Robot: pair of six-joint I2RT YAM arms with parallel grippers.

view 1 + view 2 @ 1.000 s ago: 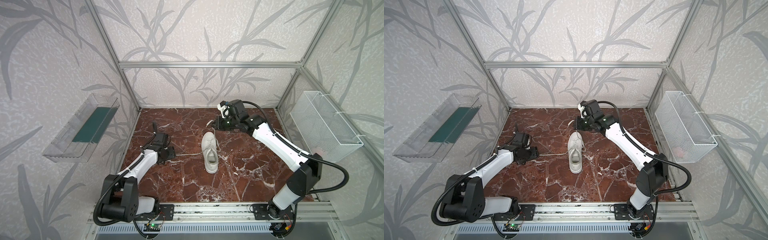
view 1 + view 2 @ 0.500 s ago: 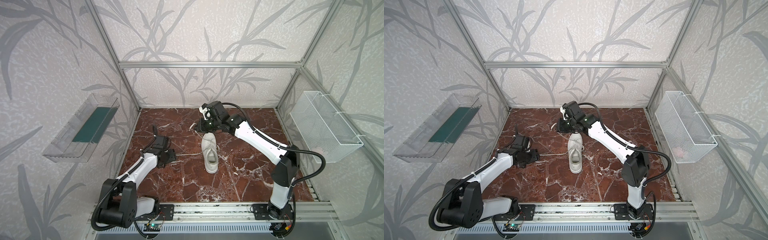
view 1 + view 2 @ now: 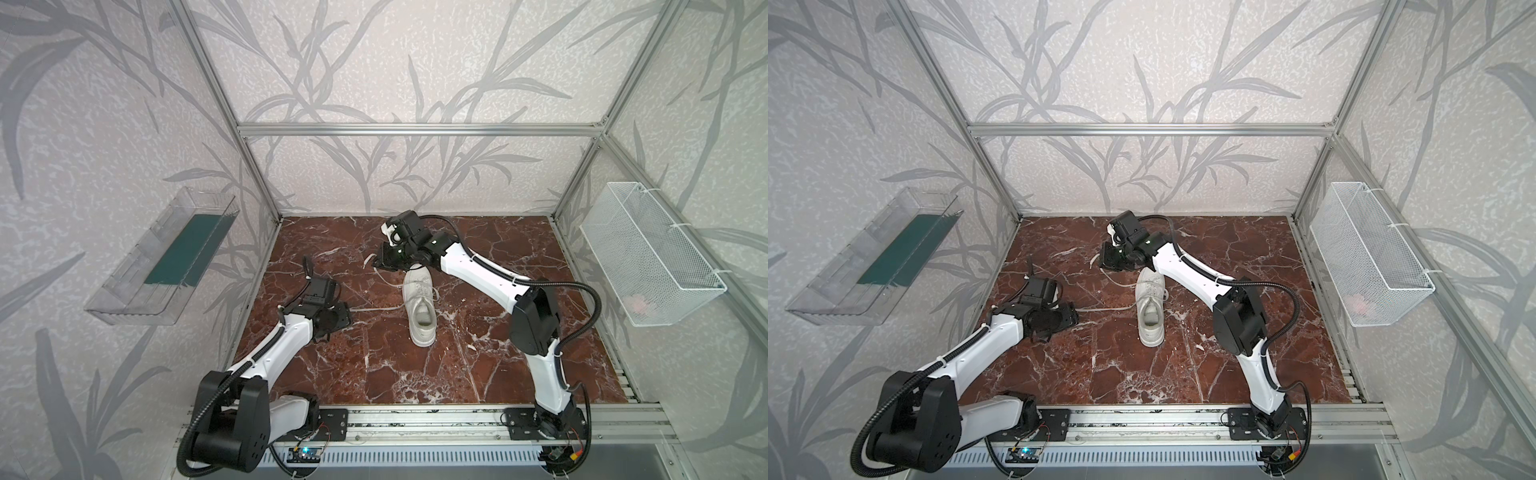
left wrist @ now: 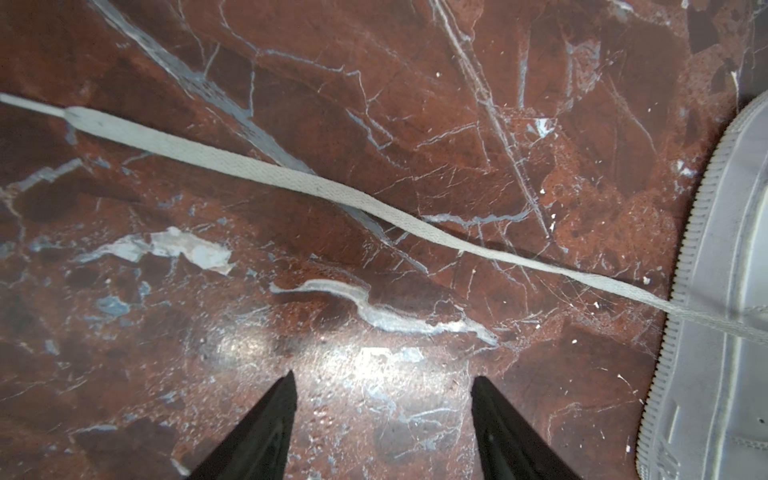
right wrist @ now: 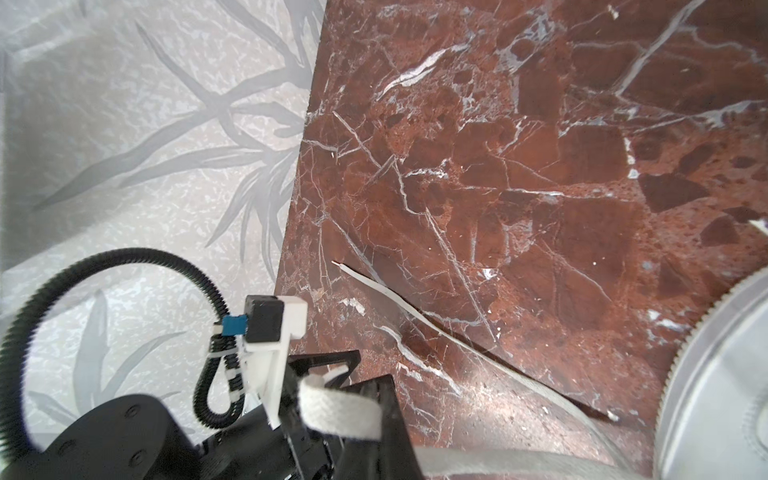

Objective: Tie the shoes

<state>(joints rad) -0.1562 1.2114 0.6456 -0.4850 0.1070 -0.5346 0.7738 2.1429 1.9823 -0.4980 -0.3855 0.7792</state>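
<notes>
The white shoe (image 3: 420, 307) (image 3: 1151, 309) stands mid-floor with its toe toward the back wall. My right gripper (image 3: 384, 262) (image 3: 1109, 259) hovers just left of the toe, shut on one lace (image 5: 340, 409). That lace's end pokes out past the fingers (image 5: 390, 415). The other lace (image 4: 374, 208) (image 3: 374, 309) lies flat on the marble, running left from the shoe. My left gripper (image 4: 384, 378) (image 3: 332, 322) is open just short of that lace, low over the floor, with nothing between its fingers. The shoe's sole (image 4: 727, 291) is underneath it.
A clear plastic tray (image 3: 166, 257) hangs on the left wall. A white wire basket (image 3: 648, 253) hangs on the right wall. Aluminium frame posts mark the back corners, and a metal rail (image 3: 415, 424) runs along the front edge. The left arm's wrist (image 5: 270, 328) shows in the right wrist view.
My right gripper has swung left from the back right of the shoe across its toe, carrying the lace with it. The left arm has hardly moved.
</notes>
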